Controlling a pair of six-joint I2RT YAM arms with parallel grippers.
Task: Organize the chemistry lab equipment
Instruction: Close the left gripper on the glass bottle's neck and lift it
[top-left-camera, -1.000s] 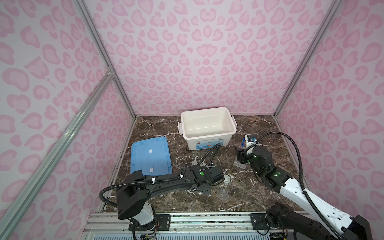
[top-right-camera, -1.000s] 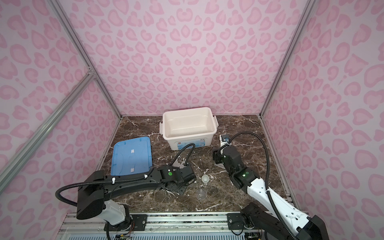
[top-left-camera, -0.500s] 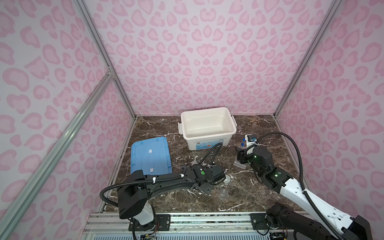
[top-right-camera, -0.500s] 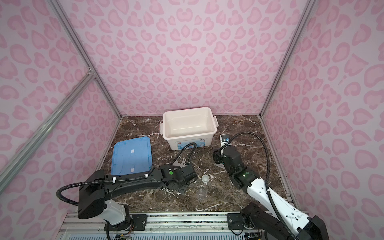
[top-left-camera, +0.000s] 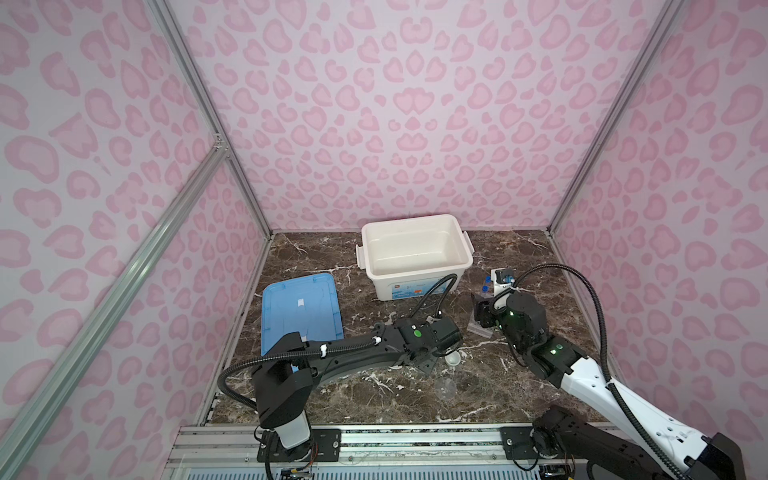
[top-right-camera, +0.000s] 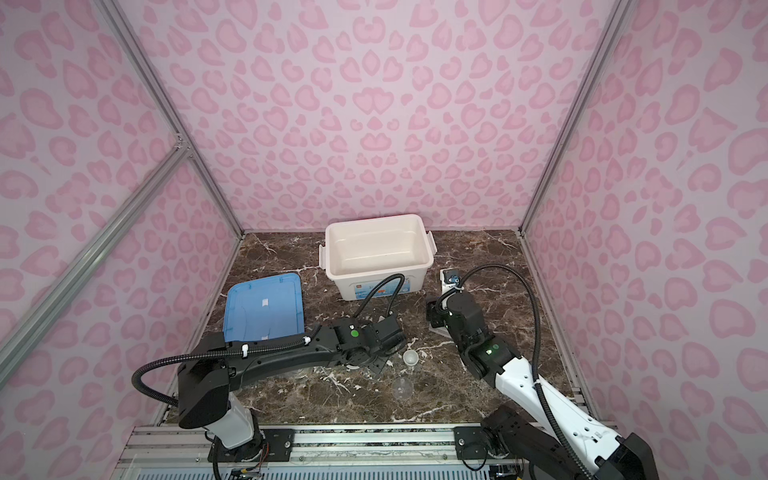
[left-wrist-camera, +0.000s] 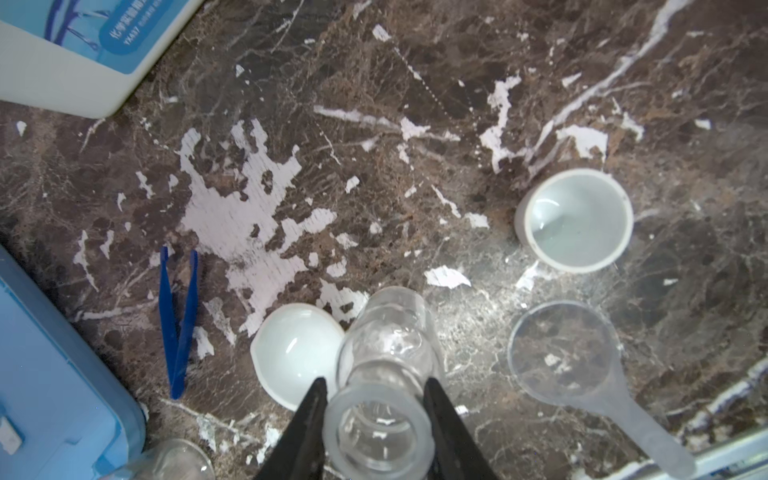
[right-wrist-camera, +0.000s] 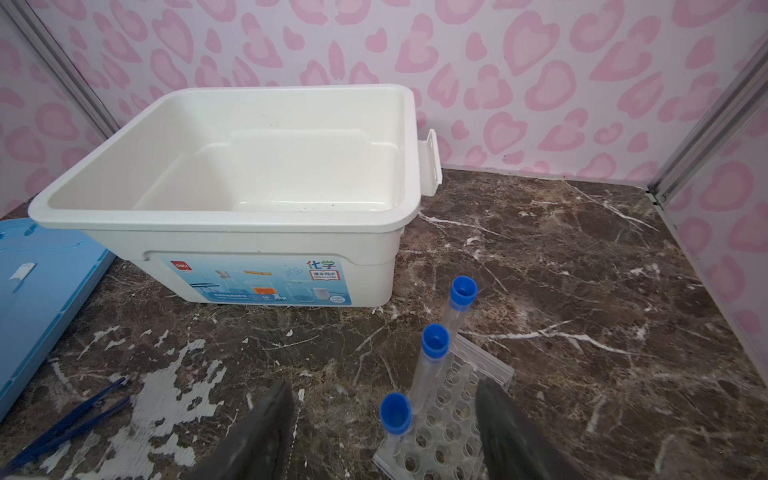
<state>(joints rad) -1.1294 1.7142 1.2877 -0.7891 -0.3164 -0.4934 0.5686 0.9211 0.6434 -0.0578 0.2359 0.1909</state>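
In the left wrist view my left gripper (left-wrist-camera: 376, 386) is shut on the neck of a clear glass flask (left-wrist-camera: 388, 332). A white bowl (left-wrist-camera: 297, 353) lies right beside the flask. A second white bowl (left-wrist-camera: 575, 220) stands farther off, and dark blue tweezers (left-wrist-camera: 178, 324) lie by the lid. In the right wrist view my right gripper (right-wrist-camera: 382, 388) is open over the clear holed rack (right-wrist-camera: 453, 415). Three blue-capped test tubes (right-wrist-camera: 435, 340) stand in it. In both top views the left gripper is hidden under its wrist (top-left-camera: 436, 332).
The large white bin (top-left-camera: 415, 253) stands empty at the back middle, with the flat blue lid (top-left-camera: 301, 307) to its left. A clear plastic scoop (left-wrist-camera: 565, 349) lies near the front. Another glass beaker (left-wrist-camera: 174, 461) sits by the lid's corner. Pink walls close in three sides.
My left gripper has shifted a little toward the back right, still holding the flask. The right arm has not moved.
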